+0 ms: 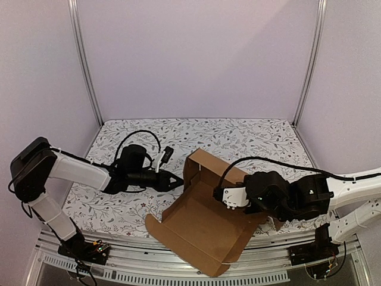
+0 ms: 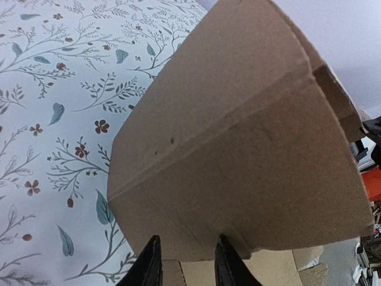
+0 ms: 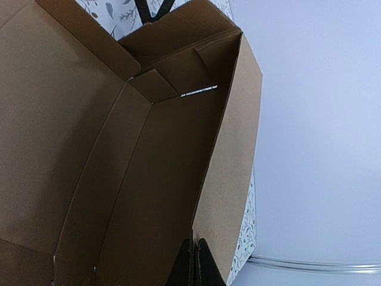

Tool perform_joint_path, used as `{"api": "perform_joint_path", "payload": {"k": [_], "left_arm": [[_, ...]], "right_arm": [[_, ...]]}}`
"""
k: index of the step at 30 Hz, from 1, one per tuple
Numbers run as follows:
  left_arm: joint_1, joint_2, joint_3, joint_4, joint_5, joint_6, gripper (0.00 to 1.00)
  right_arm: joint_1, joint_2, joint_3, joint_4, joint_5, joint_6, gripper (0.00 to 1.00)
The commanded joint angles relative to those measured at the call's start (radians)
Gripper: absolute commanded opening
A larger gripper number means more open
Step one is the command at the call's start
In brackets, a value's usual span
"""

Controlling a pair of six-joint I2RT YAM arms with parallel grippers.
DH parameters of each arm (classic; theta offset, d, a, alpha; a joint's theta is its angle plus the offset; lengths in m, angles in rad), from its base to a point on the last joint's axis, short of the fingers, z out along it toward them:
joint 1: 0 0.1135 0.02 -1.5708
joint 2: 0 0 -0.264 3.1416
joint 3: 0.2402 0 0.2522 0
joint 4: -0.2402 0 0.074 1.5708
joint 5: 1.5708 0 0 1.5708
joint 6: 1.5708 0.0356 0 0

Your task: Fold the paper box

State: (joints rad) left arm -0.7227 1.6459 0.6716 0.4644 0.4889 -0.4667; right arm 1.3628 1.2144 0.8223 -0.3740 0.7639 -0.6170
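- The paper box (image 1: 199,223) lies at the near edge of the table (image 1: 250,134), between the 2 arms, and its near corner reaches over the table's front rail.
- It is partly folded: the base panel lies flat and open, while the walls on the far side stand up around it.
- The left gripper (image 1: 177,181) points at the box's left wall from outside.
- In the left wrist view, its fingers (image 2: 149,265) stand a narrow gap apart, with their tips at the lower edge of the wall's outer face (image 2: 238,149). Nothing shows clamped between them.
- The right gripper (image 1: 221,196) sits at the box's right side, over the open interior.
- In the right wrist view, its jaws (image 3: 196,262) are pressed together at the lower end of an upright wall (image 3: 229,149). I cannot tell whether cardboard is pinched between them.
- A floral cloth covers the table.
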Motion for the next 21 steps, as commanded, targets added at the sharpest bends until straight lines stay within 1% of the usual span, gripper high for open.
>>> {"api": "perform_joint_path", "payload": {"k": [1, 4, 8, 11, 16, 19, 21], "left_arm": [[-0.042, -0.178, -0.06, -0.102, -0.082, -0.018, 0.3], [-0.044, -0.314, -0.066, -0.261, -0.2, -0.013, 0.33], [-0.044, -0.461, -0.059, -0.449, -0.32, -0.037, 0.35], [-0.046, -0.547, -0.048, -0.574, -0.339, -0.079, 0.35], [-0.068, -0.661, -0.12, -0.585, -0.272, -0.203, 0.35], [-0.098, -0.662, -0.163, -0.551, -0.256, -0.241, 0.35], [-0.112, -0.626, -0.175, -0.525, -0.258, -0.25, 0.36]], "right_arm": [[-0.009, -0.056, 0.063, -0.152, -0.223, 0.06, 0.0], [-0.05, -0.086, 0.086, -0.181, -0.298, 0.074, 0.0], [-0.13, -0.075, 0.115, -0.183, -0.364, 0.094, 0.0], [-0.177, -0.051, 0.129, -0.183, -0.382, 0.112, 0.0], [-0.268, -0.06, 0.13, -0.184, -0.461, 0.174, 0.0], [-0.312, -0.079, 0.131, -0.179, -0.517, 0.2, 0.0], [-0.336, -0.086, 0.13, -0.174, -0.55, 0.217, 0.0]]}}
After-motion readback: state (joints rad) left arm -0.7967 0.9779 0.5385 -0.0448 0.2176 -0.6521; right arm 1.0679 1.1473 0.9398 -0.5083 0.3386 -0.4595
